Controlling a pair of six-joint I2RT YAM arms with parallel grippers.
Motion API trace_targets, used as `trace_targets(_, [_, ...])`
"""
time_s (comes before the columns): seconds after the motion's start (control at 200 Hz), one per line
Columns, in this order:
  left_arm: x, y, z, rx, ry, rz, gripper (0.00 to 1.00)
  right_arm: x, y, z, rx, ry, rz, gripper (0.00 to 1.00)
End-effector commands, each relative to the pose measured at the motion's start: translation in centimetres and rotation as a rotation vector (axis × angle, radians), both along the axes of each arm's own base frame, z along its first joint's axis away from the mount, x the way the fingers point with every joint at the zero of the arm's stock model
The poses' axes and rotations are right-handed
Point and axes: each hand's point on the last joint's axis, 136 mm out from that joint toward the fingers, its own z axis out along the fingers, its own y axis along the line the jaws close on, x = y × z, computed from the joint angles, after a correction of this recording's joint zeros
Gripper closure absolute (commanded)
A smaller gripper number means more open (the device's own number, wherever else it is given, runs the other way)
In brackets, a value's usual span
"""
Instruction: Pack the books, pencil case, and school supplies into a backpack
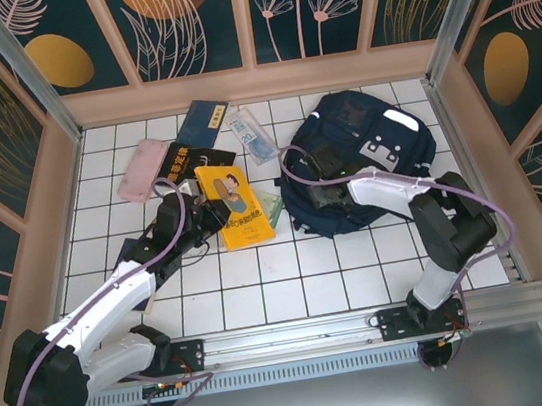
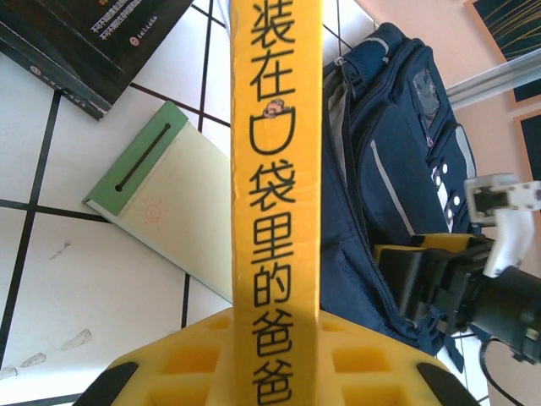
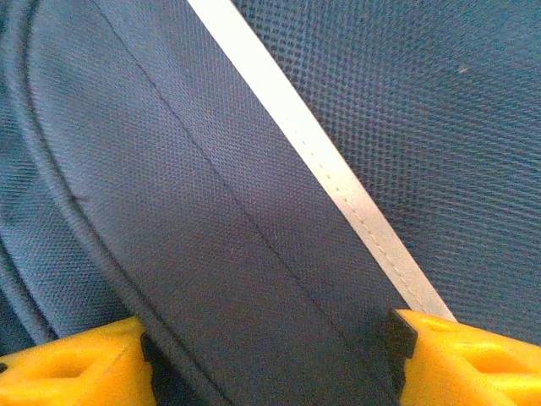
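- The left pincer (image 2: 275,334) is closed narrowly on the yellow book (image 2: 275,169). The book is gripped at its spine, and black lettering runs up the spine between the two yellow fingers.
- The yellow book (image 1: 234,203) is seen near the middle of the surface (image 1: 262,285), just left of the backpack (image 1: 365,149). Whether it is lifted clear of the tiles cannot be told.
- A green notepad (image 2: 169,194) lies flat beside and partly under the book, between it and the backpack.
- A black book (image 2: 84,42) with gold lettering lies just beyond, on the far left side.
- Farther off, a navy booklet (image 1: 202,122) and a clear packet (image 1: 251,135) are placed near the far wall, and a pink case (image 1: 142,169) lies to the left of the black book.
- The right pincer (image 3: 270,338) is held wide, with a band of navy backpack fabric between its yellow fingers. Whether the fabric is pressed by the pads cannot be told.
- A white stripe (image 3: 321,161) crosses the fabric diagonally, close to the right-hand finger.
- The right pincer (image 1: 320,181) is set over the near left part of the backpack, which lies on the right half of the surface.
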Motion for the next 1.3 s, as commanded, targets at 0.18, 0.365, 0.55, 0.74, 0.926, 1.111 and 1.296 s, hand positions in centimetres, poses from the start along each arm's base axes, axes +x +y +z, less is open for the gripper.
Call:
trace_targets(0.18, [0.5,-0.8,3.5,-0.055,-0.107,-0.028,1.00,1.4,-0.8,-1.5,-0.131,-0.009,-0.029,0.73])
trace_targets(0.365, [0.9,-1.0,3.7,-0.033,-0.122,-0.044,1.00,1.7,0.9,2.4,-0.071,-0.088,-0.017,1.00])
trace_targets(0.55, [2.1,-2.2,4.8,-0.022,-0.146,-0.078,1.00,2.3,2.5,7.8,0.037,-0.146,-0.004,1.00])
trace_targets(0.74, [3.4,-4.3,7.3,-0.111,-0.184,-0.115,1.00,3.1,4.0,12.6,0.128,-0.175,0.013,1.00])
trace_targets(0.926, [4.8,-5.1,9.7,-0.144,-0.211,-0.108,1.00,4.0,3.9,16.5,0.244,-0.183,-0.020,1.00])
trace_targets(1.111, [6.0,-6.3,10.1,-0.195,-0.192,-0.105,1.00,4.7,2.8,21.0,0.504,-0.178,-0.053,1.00])
trace_targets(1.296, [7.7,-9.1,10.2,-0.354,-0.188,-0.145,1.00,5.3,1.0,23.5,0.699,-0.159,-0.084,1.00])
